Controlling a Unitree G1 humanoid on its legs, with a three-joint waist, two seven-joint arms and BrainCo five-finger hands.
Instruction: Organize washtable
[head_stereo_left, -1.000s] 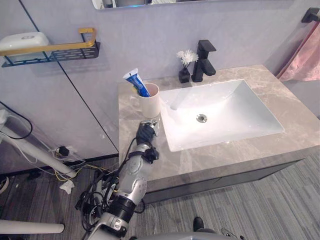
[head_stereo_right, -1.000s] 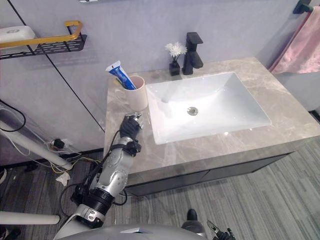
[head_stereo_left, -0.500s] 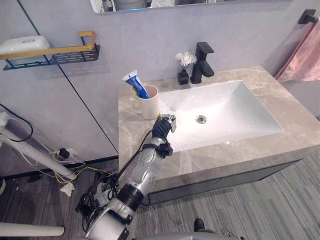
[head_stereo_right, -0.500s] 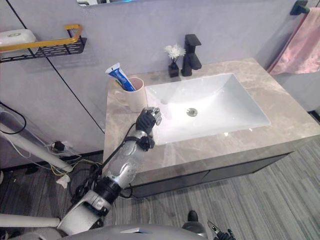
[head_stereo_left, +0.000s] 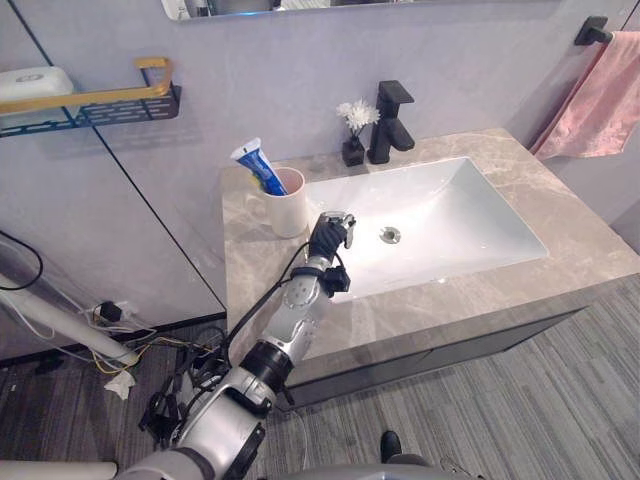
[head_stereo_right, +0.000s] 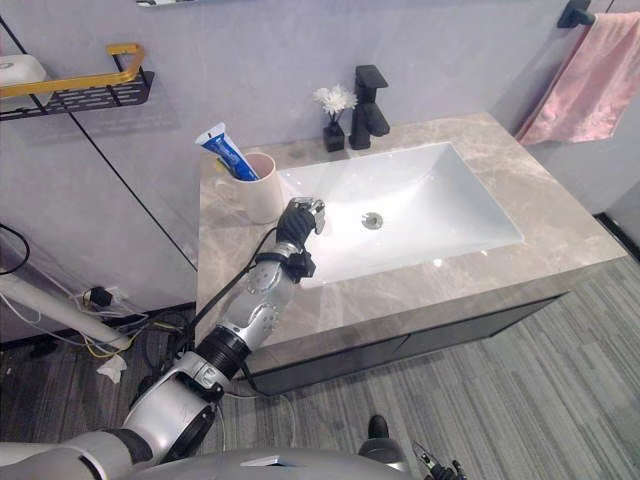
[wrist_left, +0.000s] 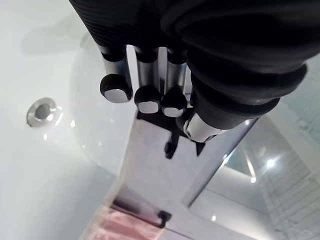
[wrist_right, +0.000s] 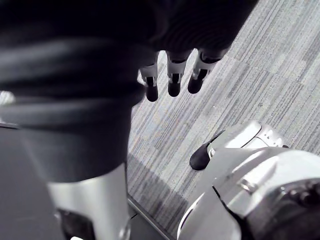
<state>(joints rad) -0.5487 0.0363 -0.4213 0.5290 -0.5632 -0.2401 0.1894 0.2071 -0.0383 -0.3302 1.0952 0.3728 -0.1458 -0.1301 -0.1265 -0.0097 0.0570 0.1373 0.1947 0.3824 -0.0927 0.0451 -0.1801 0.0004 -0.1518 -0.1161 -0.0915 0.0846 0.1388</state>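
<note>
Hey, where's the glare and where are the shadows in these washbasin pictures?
Left eye view: a small bright glint on the front slope of the sink, and a faint shadow on the wall under the shelf. Right eye view: the same glint; the towel looks evenly lit. Left wrist view: the drain sparkles and a pale sheen lies across the white basin.

Toothpaste tube (head_stereo_left: 257, 166) aslant in pink cup (head_stereo_left: 291, 204)
</note>
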